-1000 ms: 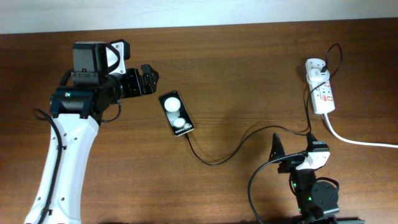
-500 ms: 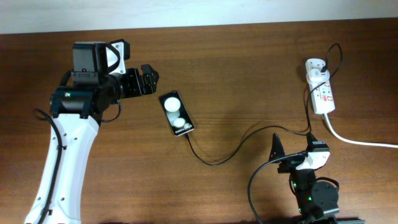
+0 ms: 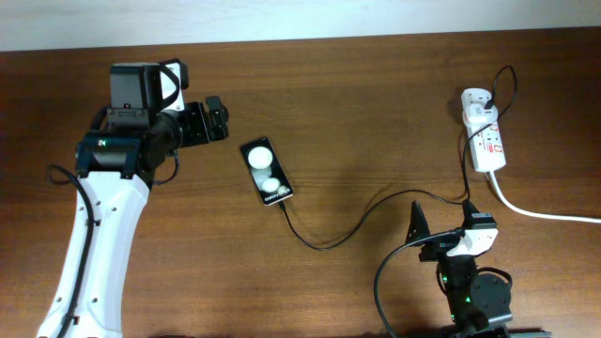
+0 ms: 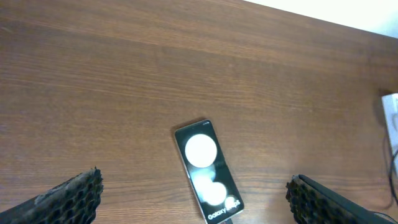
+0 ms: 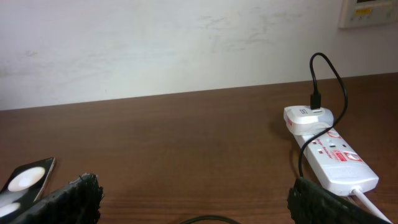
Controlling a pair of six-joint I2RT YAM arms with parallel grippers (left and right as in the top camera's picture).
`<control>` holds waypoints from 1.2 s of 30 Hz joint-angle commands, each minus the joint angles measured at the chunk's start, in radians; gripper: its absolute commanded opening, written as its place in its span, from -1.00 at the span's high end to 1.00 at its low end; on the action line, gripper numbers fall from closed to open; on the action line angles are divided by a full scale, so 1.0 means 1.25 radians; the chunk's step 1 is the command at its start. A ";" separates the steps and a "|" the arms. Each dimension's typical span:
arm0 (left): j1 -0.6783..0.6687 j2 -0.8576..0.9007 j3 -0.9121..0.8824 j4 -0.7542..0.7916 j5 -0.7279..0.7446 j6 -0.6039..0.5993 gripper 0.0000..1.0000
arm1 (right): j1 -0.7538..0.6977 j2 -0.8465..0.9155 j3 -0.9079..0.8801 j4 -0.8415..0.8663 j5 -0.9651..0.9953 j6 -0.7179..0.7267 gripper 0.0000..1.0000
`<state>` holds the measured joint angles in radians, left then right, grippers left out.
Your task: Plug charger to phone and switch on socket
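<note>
Overhead, the phone lies flat on the brown wooden table, left of centre, a black slab turned slightly off square. It carries 2 white round discs, 1 above the other, and small white lettering at its near end. The charger, a thin black cable, reaches that lettered end, sags in a loop toward the table's near edge, then climbs right to a white adapter. Whether its tip is fully seated in the phone cannot be told.

The adapter sits in the far end of the socket, a white oblong strip with small red marks, lying at the table's right side. Its thick white cord trails off to the right.

The left gripper hovers just left of the phone, jaws wide apart and holding nothing. From the left wrist, its 2 dark textured fingers frame the phone without touching it. The right gripper stands near the front edge, well apart from the socket, jaws also spread and empty.
</note>
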<state>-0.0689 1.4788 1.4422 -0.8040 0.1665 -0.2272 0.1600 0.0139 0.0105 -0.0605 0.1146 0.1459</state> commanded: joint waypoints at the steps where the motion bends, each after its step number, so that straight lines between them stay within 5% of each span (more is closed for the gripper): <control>1: 0.005 -0.036 -0.028 0.008 -0.036 0.004 -0.98 | -0.003 -0.008 -0.004 -0.008 -0.001 -0.005 -0.97; 7: 0.005 -0.153 -0.305 0.273 -0.035 0.004 -0.98 | -0.003 -0.008 -0.004 -0.008 -0.001 -0.006 -0.97; 11: 0.005 -0.282 -0.582 0.557 -0.035 0.008 -0.98 | -0.003 -0.008 -0.004 -0.008 -0.001 -0.006 -0.97; 17: 0.005 -0.516 -0.907 0.807 -0.032 0.128 -0.98 | -0.003 -0.008 -0.004 -0.008 -0.001 -0.006 -0.97; 29: 0.004 -0.910 -1.141 0.870 -0.020 0.253 -0.98 | -0.003 -0.008 -0.004 -0.008 -0.001 -0.006 -0.97; 36: 0.004 -1.025 -1.147 0.774 -0.020 0.304 -0.98 | -0.003 -0.008 -0.004 -0.008 -0.001 -0.006 -0.97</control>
<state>-0.0689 0.2344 0.0158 0.1913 0.1307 0.1188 0.1600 0.0139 0.0109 -0.0624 0.1143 0.1459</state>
